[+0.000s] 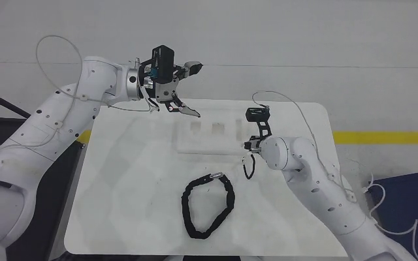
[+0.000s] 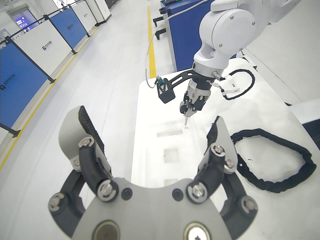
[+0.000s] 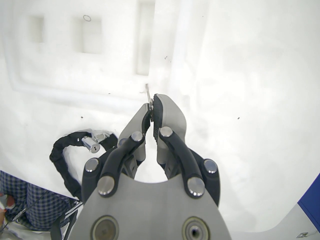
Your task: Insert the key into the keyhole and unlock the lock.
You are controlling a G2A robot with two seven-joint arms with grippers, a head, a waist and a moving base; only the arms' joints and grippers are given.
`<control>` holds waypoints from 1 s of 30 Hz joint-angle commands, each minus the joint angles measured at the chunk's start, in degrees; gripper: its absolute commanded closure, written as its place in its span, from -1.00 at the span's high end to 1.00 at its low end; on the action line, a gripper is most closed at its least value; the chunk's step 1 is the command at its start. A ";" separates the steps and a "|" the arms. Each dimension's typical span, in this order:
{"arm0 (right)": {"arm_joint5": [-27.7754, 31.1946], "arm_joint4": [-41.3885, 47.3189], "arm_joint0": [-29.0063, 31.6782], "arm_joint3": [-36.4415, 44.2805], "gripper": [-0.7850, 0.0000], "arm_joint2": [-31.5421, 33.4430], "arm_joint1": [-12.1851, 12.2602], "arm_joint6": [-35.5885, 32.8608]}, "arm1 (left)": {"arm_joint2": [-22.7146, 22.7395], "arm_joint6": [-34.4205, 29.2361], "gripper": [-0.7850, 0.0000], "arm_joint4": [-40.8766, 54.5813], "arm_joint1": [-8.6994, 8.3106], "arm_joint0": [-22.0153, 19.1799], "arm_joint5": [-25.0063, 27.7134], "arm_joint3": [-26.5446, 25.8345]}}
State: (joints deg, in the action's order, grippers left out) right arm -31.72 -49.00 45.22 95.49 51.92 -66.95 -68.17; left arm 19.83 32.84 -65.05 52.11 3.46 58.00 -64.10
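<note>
A black fabric-covered chain lock (image 1: 208,207) lies looped on the white table, its silver lock cylinder (image 3: 91,146) at the loop's open end with the keyhole facing outward. My right gripper (image 3: 151,106) is shut on a small metal key (image 3: 148,93), whose blade points down at the edge of the white foam tray (image 1: 196,138). From the left wrist view, this gripper (image 2: 186,114) hangs just above the tray, and the chain (image 2: 275,161) lies beside it. My left gripper (image 2: 150,126) is open and holds nothing, raised over the tray's far left end (image 1: 179,88).
The foam tray (image 3: 62,81) has several shallow rectangular recesses, one of them a long slot (image 3: 145,38) just past the key tip. A blue cabinet (image 2: 185,31) stands beyond the table's right end. Bare tabletop (image 1: 130,196) lies left of the chain.
</note>
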 commanded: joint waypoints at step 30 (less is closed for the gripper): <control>30.51 49.27 24.12 19.19 -1.00 37.66 4.03 7.82 | 0.00 0.00 1.00 0.00 0.00 0.00 0.00 0.00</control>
State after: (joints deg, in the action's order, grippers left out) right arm -1.57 0.04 69.12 114.75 88.98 -63.03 -60.19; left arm 19.83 32.84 -65.05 52.11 3.46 58.00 -64.10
